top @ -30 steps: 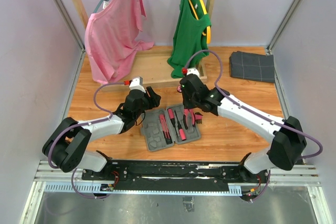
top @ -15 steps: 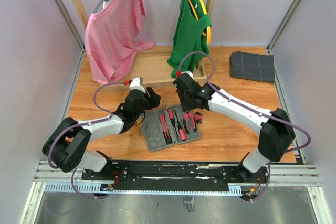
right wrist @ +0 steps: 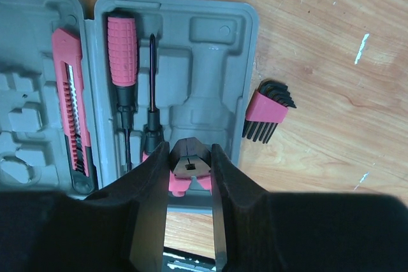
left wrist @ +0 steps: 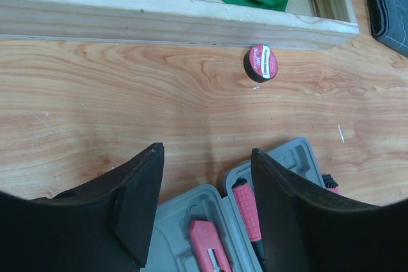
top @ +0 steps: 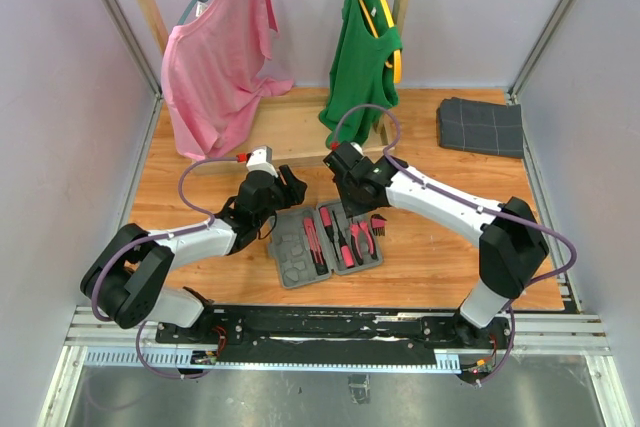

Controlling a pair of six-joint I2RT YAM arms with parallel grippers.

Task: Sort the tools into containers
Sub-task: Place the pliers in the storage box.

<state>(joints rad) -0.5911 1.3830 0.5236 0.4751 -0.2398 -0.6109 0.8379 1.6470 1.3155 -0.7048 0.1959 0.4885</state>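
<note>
The left arm and right arm have glossy white links between black joints, with bulky black shoulder housings. A thin purple cable runs along each. The left gripper and right gripper have broad, matte-black, wedge-shaped fingers.

One case, two screwdrivers, one knife, one pliers, one hex-key set.

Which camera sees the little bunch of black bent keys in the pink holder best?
The right wrist view: the black bent keys in their pink holder lie whole on the wooden table beside the grey plastic case. The top view shows them tiny; the left wrist view, barely a sliver.
</note>
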